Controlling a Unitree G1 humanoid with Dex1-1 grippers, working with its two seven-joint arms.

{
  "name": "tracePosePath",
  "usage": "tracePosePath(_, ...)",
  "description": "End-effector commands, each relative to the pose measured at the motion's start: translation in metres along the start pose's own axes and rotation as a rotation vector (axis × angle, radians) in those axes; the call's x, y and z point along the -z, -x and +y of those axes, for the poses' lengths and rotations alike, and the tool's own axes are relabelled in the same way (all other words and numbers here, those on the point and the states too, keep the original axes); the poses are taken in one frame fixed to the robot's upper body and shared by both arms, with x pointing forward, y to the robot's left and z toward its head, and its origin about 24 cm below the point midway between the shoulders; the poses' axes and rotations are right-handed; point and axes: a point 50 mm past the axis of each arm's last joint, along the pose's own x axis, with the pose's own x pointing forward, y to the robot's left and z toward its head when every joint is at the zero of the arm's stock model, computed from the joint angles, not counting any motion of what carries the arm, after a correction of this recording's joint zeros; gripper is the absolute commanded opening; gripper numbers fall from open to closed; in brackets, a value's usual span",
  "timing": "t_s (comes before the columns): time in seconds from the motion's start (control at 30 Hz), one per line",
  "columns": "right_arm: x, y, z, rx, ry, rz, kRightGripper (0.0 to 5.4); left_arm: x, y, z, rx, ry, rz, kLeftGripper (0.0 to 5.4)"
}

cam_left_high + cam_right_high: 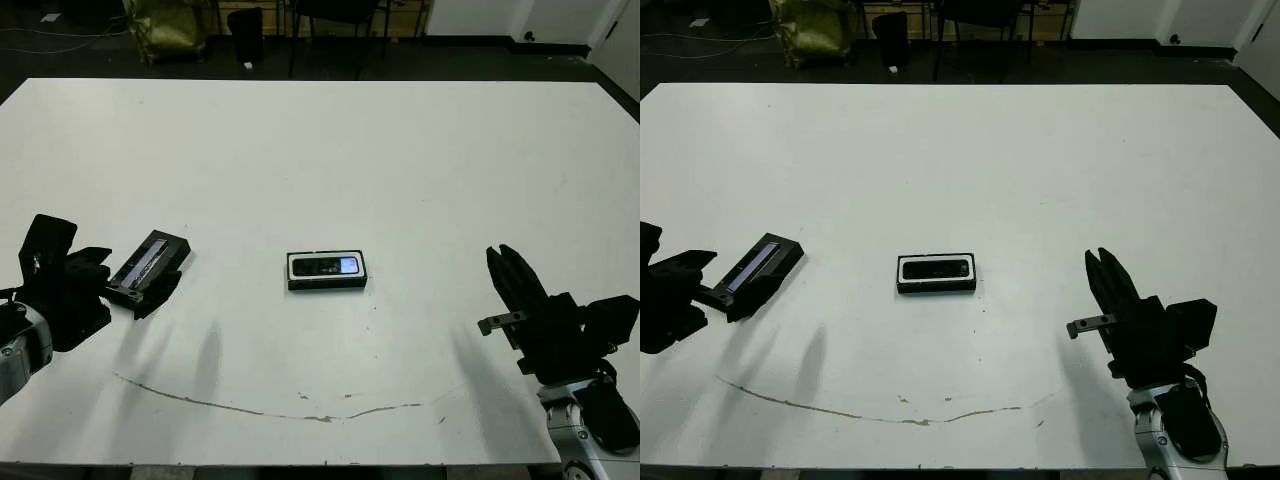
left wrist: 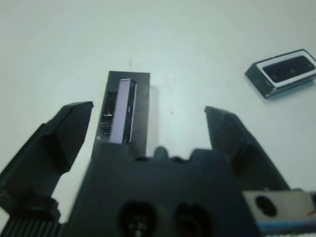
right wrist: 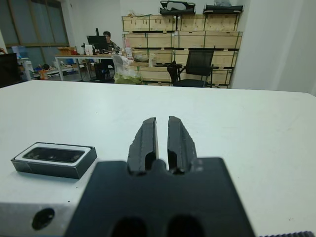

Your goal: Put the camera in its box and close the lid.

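Near the middle of the white table (image 1: 400,150), in the head views: box (image 1: 327,270) lying flat, white lining framing the camera (image 1: 326,266) seated inside, bluish reflection at its right end. Uncovered on top. Lid (image 1: 150,263) off to the left, well apart from the box, angled, shiny strip facing up, near end between the fingers of the left gripper (image 1: 120,285). Whether touching or just bracketed, cannot tell. Left arm low at the table's left edge. Right gripper (image 1: 505,268) low at the right, fingers pointing away across the table, well clear of the box, holding nothing.

From the left wrist: two black fingers (image 2: 59,138) spread wide, lid (image 2: 123,113) lying lengthwise between them with bare table showing on both sides, silvery window strip catching light. Box (image 2: 284,71) farther off, camera (image 2: 290,68) dark inside its white rim.

From the right wrist: fingers (image 3: 145,143) nearly together, only a thin slit between, nothing in them. Box (image 3: 54,159) off to one side on the table, camera (image 3: 52,155) in it. Beyond the table, chair (image 3: 197,66), stacked crates (image 3: 163,34), a person (image 3: 107,40) seated at a desk.
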Motion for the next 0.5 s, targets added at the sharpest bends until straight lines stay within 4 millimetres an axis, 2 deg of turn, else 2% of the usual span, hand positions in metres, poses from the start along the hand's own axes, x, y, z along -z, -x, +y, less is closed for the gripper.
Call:
tracePosePath(0.03, 0.004, 0.003, 0.0, 0.013, -0.011, 0.04, 0.0, 0.01, -0.002, 0.004, -0.02, 0.015, 0.042, 5.38)
tracePosePath(0.2, 0.011, 0.002, -0.005, 0.006, -0.002, 0.03, 0.0, 0.013, -0.003, 0.005, -0.022, 0.021, 0.042, 5.38)
tracePosePath(0.5, 0.003, 0.004, 0.0, 0.014, 0.005, 0.038, 0.0, 0.018, -0.006, 0.006, -0.02, 0.03, 0.062, 5.38)
